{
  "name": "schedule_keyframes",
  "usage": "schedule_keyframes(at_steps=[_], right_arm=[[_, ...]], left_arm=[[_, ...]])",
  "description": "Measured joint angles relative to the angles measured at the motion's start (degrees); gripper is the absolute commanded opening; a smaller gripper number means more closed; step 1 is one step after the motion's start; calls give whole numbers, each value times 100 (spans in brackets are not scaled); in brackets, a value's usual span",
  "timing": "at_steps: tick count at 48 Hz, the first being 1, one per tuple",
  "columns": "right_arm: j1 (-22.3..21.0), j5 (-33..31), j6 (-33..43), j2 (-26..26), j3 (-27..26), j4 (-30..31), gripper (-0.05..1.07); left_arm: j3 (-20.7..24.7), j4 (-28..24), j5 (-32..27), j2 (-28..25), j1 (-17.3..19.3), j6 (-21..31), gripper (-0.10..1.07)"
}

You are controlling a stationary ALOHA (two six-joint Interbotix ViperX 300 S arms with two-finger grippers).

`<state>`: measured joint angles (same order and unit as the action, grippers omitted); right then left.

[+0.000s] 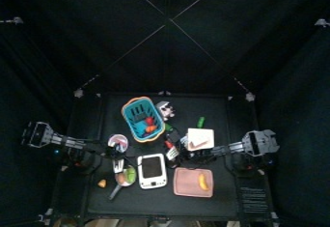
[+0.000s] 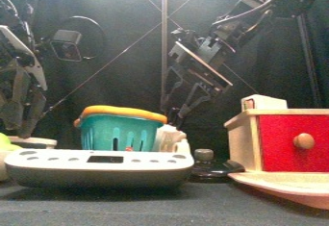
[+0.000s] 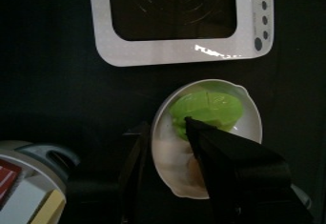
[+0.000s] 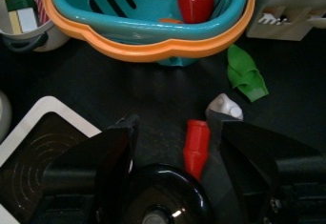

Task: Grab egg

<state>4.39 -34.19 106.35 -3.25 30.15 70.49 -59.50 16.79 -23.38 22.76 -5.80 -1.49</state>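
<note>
Two grippers, one item to collect.

Item 1: egg (image 3: 192, 168). You cannot pick it out with certainty. The likeliest candidate is the pale piece on the white saucepan (image 3: 251, 123), lying beside the green leaf (image 3: 211, 109) and half hidden by a jaw in the left wrist view. The saucepan sits just beside the toy cooktop (image 3: 99, 37).

Item 2: left gripper (image 3: 178, 175). Its jaws are spread wide with nothing between them, and it hangs over the near part of the saucepan. This is the arm to use.

Item 3: right gripper (image 4: 189, 159). Its jaws are parted and empty, above a red-handled piece (image 4: 195, 144) near the teal basket (image 4: 140, 32). Leave it parked.

Handling notes:
- Centre the pale piece between the left jaws before you descend.
- Keep the jaws clear of the leaf and the saucepan rim, since a nudged rim would likely tip or slide the saucepan.
- Close gently. A smooth, rounded piece will probably squirt out under a hard pinch.
- Lift straight up.
</note>
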Motion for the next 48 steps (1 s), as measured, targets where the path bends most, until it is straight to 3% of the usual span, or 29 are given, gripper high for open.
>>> schedule_keyframes(at_steps=[7, 16, 24, 38, 48], right_arm=[[0, 0, 0, 0, 0, 0, 92], [0, 0, 0, 9, 0, 0, 92], [0, 9, 0, -44, 0, 0, 92], [0, 35, 0, -53, 0, -9, 92], [-9, 44, 0, -88, -9, -9, 92]], left_arm=[[0, 26, -9, 149, -176, -18, 78], [0, 70, 35, 246, -835, 9, 79], [79, 299, 97, 220, -1178, 0, 83], [378, 264, -826, 149, -1266, 0, 98], [510, -501, -1266, -123, -1274, 0, 98]])
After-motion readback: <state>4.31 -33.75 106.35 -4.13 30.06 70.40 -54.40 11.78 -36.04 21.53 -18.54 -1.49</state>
